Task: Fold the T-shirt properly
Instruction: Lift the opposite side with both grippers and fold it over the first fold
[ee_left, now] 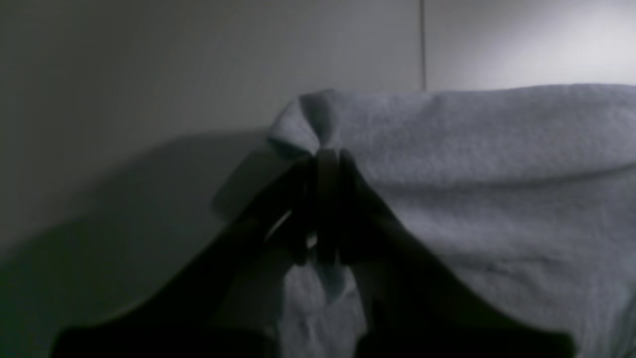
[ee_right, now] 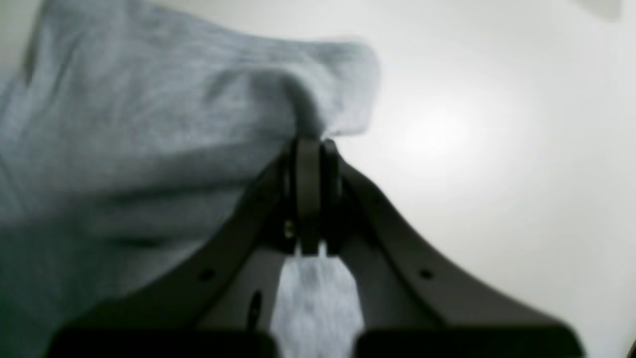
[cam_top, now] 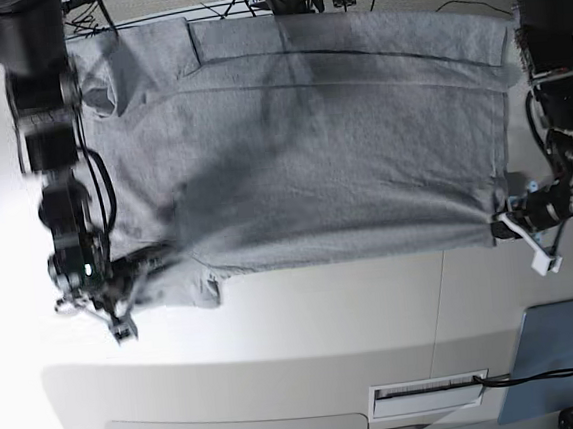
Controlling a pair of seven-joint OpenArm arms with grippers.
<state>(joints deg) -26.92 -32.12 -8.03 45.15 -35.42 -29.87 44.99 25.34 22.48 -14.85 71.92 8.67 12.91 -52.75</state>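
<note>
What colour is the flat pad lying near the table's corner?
Blue-grey, plain; the pad shows best in the base view.

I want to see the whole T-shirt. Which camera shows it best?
The base view. It looks down on the whole T-shirt with its near edge held off the table by both grippers. The left wrist and right wrist views each show only a blurry bunched bit pinched in the left gripper or right gripper.

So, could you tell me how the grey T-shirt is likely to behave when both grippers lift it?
The T-shirt will probably sag between grips: it bunches limply where the left gripper and right gripper pinch it. It looks light, unlikely to slip.
</note>
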